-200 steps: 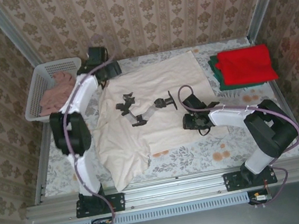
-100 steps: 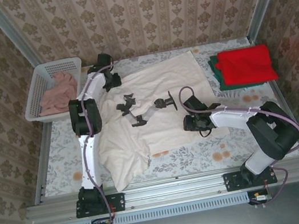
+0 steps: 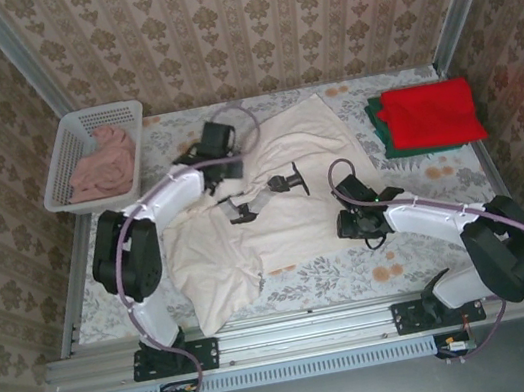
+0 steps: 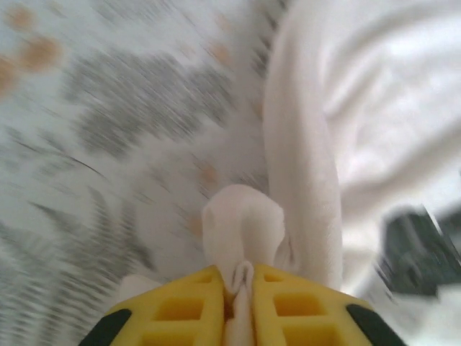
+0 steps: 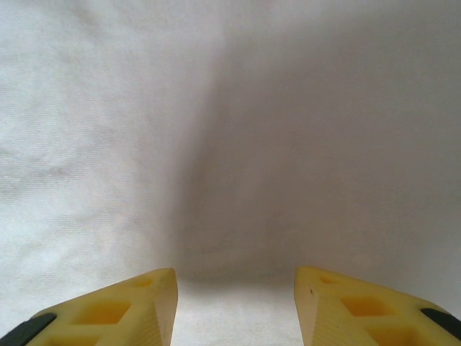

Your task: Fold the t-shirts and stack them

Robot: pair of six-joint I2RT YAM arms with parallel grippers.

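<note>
While the left end effector pinches the cream-white t-shirt (bunched), the right end effector gapes empty.

My cream shirt is sprawled rumpled across the middle of the table, black print facing up. A bunched bit of its far edge is pinched tight in my left gripper. The red shirt sits neatly folded at the far right, on top of the folded dark green shirt.
</note>
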